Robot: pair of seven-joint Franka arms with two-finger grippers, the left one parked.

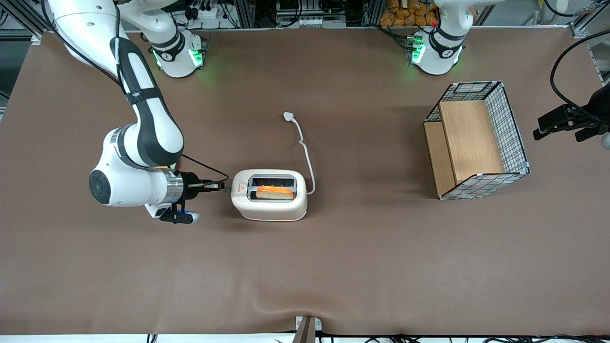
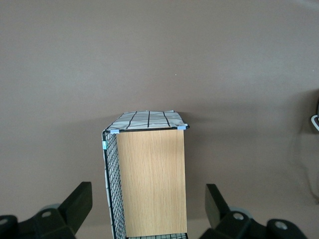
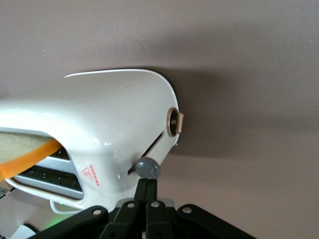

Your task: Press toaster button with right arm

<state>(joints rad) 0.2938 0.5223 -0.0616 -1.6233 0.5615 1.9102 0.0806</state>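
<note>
The cream-white toaster (image 1: 269,194) stands on the brown table with a slice of bread in the slot nearer the front camera. It fills much of the right wrist view (image 3: 99,124). The small grey toaster button (image 3: 148,168) sticks out of a slot in its narrow end, the end facing the right arm (image 1: 143,143). My gripper (image 1: 220,186) is level with that end. Its fingers are shut together with nothing between them, and the tips (image 3: 147,182) are at the button, just above it. A brown round dial (image 3: 175,122) sits on the same end.
The toaster's white cord (image 1: 305,152) runs away from the front camera to a white plug (image 1: 288,116). A wire-mesh basket with wooden boards (image 1: 476,140) lies toward the parked arm's end of the table; it also shows in the left wrist view (image 2: 149,179).
</note>
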